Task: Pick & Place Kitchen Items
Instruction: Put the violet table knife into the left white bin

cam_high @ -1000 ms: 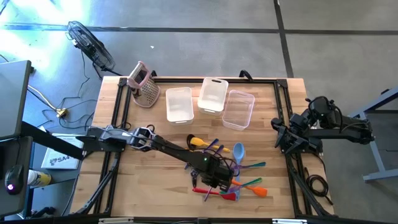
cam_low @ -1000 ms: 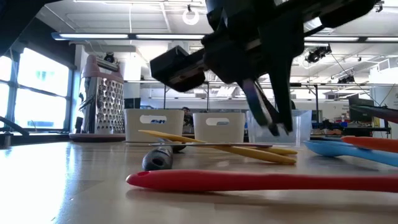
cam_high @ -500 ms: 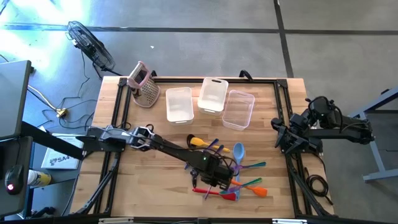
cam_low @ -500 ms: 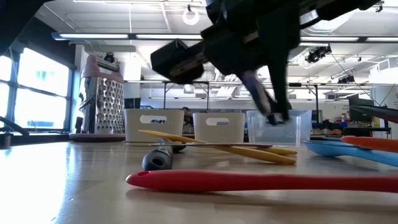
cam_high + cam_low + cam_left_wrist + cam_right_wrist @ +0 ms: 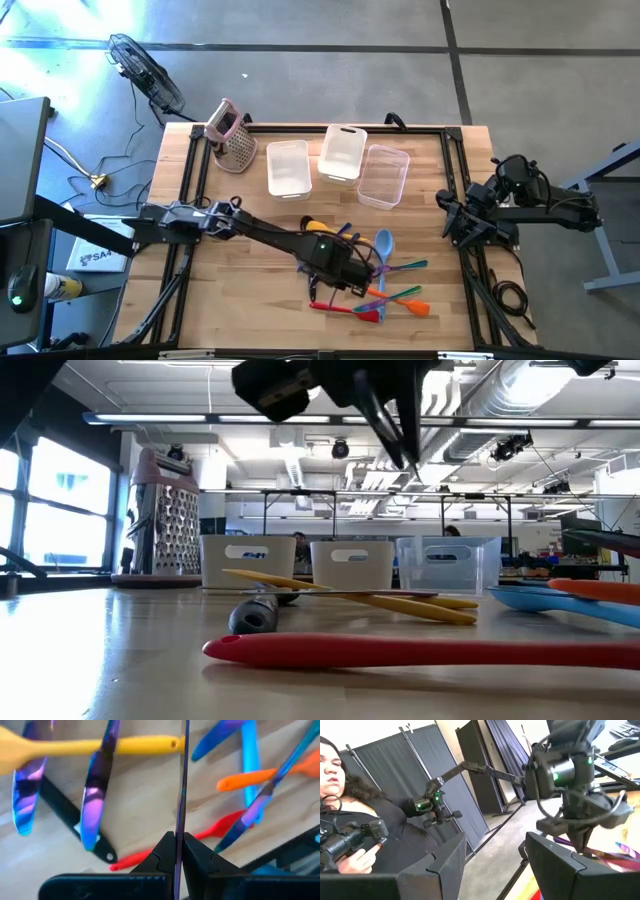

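Several slim utensils lie in a loose pile (image 5: 385,285) on the near middle of the table: a yellow spatula (image 5: 100,746), purple ones (image 5: 97,795), a black one (image 5: 75,827), a red one (image 5: 420,652), orange (image 5: 250,777) and blue (image 5: 248,765). My left gripper (image 5: 345,270) hangs above this pile, shut on a thin purple utensil (image 5: 183,780). In the low view the left gripper (image 5: 395,420) is high above the tabletop. My right gripper (image 5: 455,222) waits open at the table's right edge, touching nothing. My left gripper pinches the thin purple utensil between its two fingers (image 5: 165,851), coming from above and pointing down. The utensil shows edge-on, and its length (image 5: 184,750) runs level, crosswise to the fingers. It is lifted clear of the table and of the pile.
Three tubs (image 5: 288,167), (image 5: 342,152) two white and one clear, (image 5: 384,175) stand in a row at the far middle. A pink-topped metal grater (image 5: 232,137) stands at the far left corner. Bare wood lies left of the pile. A person with a camera (image 5: 350,840) shows beyond the table.
My left gripper has risen straight up from just above the pile, staying shut, and has carried the thin purple utensil up with it. The other utensils have stayed where they were.
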{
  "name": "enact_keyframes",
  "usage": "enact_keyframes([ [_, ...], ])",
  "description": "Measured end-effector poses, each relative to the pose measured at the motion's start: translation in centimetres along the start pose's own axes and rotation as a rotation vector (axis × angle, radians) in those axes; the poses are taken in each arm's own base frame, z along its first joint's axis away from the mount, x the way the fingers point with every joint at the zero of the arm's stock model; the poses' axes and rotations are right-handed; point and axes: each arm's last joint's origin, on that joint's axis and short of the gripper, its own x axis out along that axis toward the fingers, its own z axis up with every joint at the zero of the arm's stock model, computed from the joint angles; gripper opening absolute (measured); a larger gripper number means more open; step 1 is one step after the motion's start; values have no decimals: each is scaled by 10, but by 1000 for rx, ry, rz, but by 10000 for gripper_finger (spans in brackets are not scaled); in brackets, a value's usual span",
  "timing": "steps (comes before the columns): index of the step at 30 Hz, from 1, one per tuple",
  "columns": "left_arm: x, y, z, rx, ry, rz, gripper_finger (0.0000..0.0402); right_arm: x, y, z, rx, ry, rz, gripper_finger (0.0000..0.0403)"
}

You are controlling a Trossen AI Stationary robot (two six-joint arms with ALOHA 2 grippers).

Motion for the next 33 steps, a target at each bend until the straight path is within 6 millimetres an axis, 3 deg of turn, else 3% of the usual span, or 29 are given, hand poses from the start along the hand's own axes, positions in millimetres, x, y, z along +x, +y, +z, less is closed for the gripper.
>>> enact_keyframes([
  [6,-16,10,2,0,-35,68,10,0,0,0,0,1,2,199],
  [12,-59,25,6,-27,-76,102,10,0,0,0,2,2,-1,199],
  [18,-103,47,22,-63,-117,143,10,0,0,0,-2,-1,0,199],
  [25,-131,61,71,4,-180,94,10,0,-2,1,-63,-40,-92,199],
  [33,-137,85,139,126,-173,135,10,-1,-3,2,-85,-61,-139,199],
])
